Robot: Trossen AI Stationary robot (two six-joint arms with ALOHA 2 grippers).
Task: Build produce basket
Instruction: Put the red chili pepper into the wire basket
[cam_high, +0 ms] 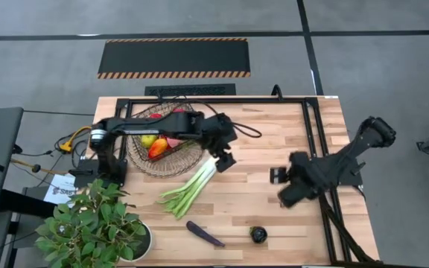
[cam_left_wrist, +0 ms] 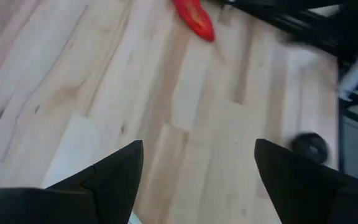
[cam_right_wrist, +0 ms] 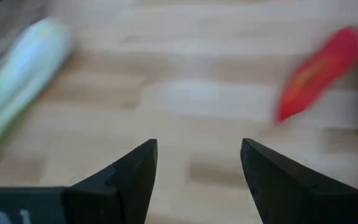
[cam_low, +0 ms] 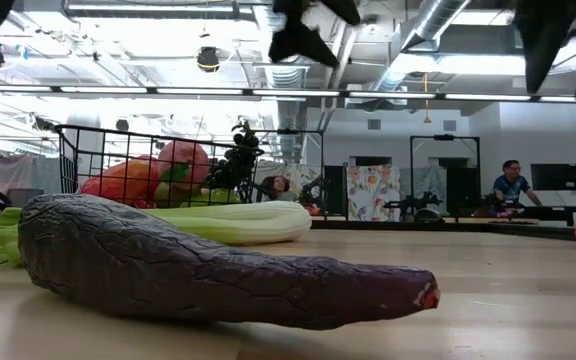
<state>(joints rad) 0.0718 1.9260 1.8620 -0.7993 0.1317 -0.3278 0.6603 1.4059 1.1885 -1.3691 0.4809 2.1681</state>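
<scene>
Basket (cam_high: 162, 152): dark wire mesh, at the far-left part of the table, close to the black frame (cam_high: 222, 100) along the far edge. Inside are red, orange and yellow-green fruit (cam_high: 155, 145); in low view also dark grapes (cam_low: 236, 158) show at its right side.
Leek (cam_high: 192, 184): lies on the wood just beside the basket, white end toward the basket rim, green leaves pointing to the near edge.
Aubergine (cam_high: 204, 234): purple, flat on the table near the near edge, apart from the leek. In low view it fills the foreground.
Dark round thing (cam_high: 258, 234): right of the aubergine, near the front edge; cannot tell what it is.
Red chilli (cam_right_wrist: 319, 71): on bare wood, seen in both wrist views.
L gripper (cam_high: 224, 158): above the white end of the leek, right beside the basket; fingers apart, nothing between them.
R gripper (cam_high: 276, 176): over the bare wood at centre-right, well apart from the basket; fingers apart, holding nothing.
Open room: wide free strip of wood between the two grippers and in front of the R arm.
Table (cam_high: 274, 216): light wood planks, clean.
Plant (cam_high: 88, 227): leafy, in white pot, at the near-left corner.
Room: grey floor with a black mat (cam_high: 173, 58) with striped edges beyond the table; in low view a person (cam_low: 511, 185) sits far behind.
</scene>
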